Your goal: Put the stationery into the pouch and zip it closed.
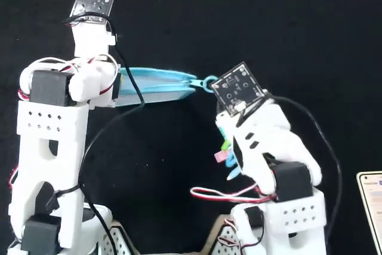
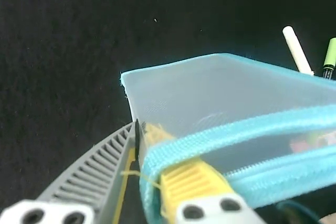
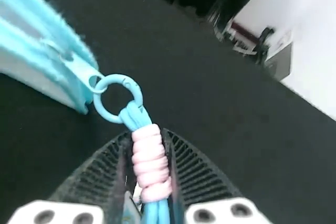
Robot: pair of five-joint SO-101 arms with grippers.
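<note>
The fixed overhead camera looks steeply down across the black cloth table (image 1: 310,40). The two wrist cameras sit close at opposite ends of the light-blue mesh zip pouch (image 1: 161,82), which all three views share.

Light-blue mesh pouch (image 1: 156,85) edge-up, perhaps stationery (image 2: 310,142) inside; white pen (image 2: 296,51) lying outside.

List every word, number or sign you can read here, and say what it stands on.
No text can be read.
Phone with a lit screen, high view's right edge: print too small to read.
Dark circuit board, high view: marks too blurred to read.
Pouch: no print seen.
</note>
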